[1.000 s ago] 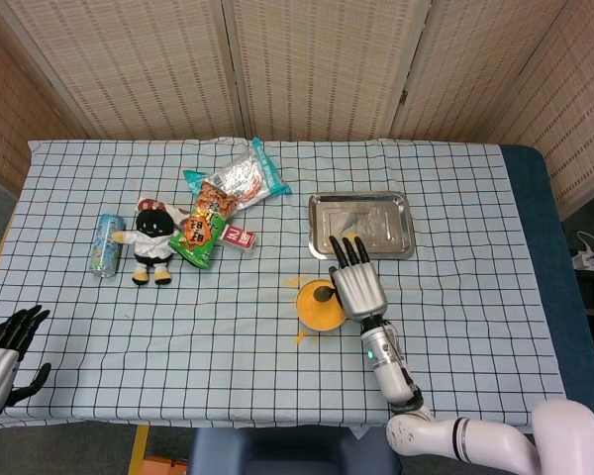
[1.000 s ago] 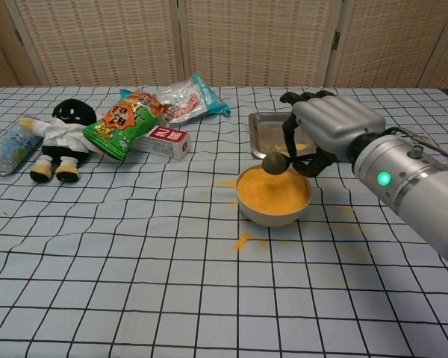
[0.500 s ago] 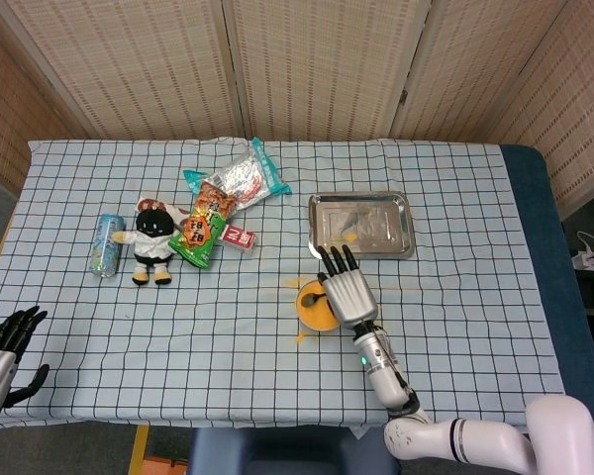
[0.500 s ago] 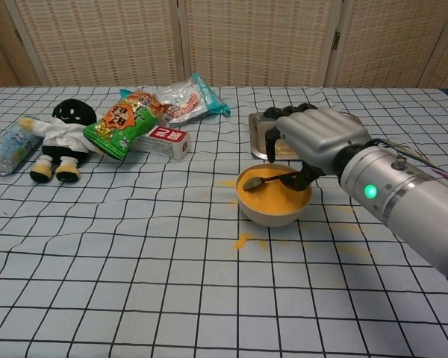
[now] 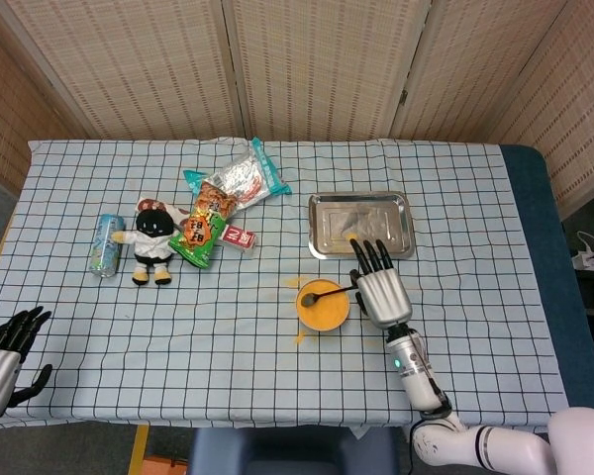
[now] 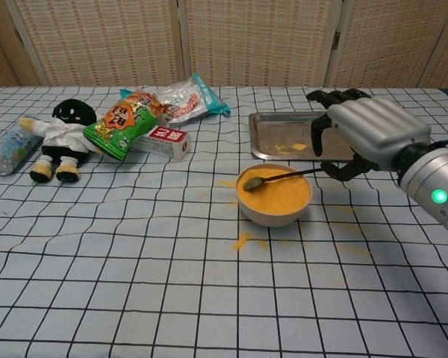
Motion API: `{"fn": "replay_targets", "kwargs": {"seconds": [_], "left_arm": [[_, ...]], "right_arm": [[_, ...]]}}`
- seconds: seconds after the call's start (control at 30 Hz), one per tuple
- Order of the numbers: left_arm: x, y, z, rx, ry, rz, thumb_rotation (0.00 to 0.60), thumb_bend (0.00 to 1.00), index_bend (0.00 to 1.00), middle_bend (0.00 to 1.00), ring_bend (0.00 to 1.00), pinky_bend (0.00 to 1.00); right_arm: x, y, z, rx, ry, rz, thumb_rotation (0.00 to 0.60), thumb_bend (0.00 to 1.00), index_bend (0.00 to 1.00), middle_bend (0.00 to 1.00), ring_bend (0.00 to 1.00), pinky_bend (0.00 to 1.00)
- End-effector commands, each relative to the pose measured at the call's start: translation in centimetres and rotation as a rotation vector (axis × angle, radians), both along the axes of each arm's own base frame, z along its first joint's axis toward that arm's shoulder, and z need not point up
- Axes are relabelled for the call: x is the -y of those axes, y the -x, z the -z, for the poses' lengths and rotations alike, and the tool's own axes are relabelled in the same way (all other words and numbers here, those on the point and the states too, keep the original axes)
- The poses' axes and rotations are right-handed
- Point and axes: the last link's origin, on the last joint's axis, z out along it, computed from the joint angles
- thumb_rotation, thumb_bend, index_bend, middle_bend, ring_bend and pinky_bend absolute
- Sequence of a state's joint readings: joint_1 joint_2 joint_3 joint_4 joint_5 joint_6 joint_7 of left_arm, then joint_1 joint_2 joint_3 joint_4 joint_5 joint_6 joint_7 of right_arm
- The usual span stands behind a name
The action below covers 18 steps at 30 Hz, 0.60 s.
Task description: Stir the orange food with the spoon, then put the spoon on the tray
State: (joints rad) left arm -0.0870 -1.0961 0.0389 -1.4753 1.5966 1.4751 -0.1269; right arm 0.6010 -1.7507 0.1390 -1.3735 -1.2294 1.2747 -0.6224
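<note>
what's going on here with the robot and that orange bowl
The robot's right hand holds a spoon by the end of its handle, with the spoon's head resting in the orange food in the white bowl. The bowl sits on the checked tablecloth just in front of the metal tray, which holds no spoon yet. Some orange food is spilled on the cloth around the bowl. The left hand hangs idle at the table's near left edge, holding nothing.
</note>
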Motion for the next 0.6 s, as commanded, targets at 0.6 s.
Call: {"fn": "replay_targets", "kwargs": {"seconds": [0.6], "left_arm": [[-0.3, 0.3, 0.2, -0.007, 0.009, -0.020, 0.600, 0.42, 0.00, 0.00, 0.00, 0.14]], "right_arm": [[1.1, 2.0, 3.1, -0.002, 0.046, -0.007, 0.600, 0.30, 0.52, 0.00, 0.00, 0.00]]}}
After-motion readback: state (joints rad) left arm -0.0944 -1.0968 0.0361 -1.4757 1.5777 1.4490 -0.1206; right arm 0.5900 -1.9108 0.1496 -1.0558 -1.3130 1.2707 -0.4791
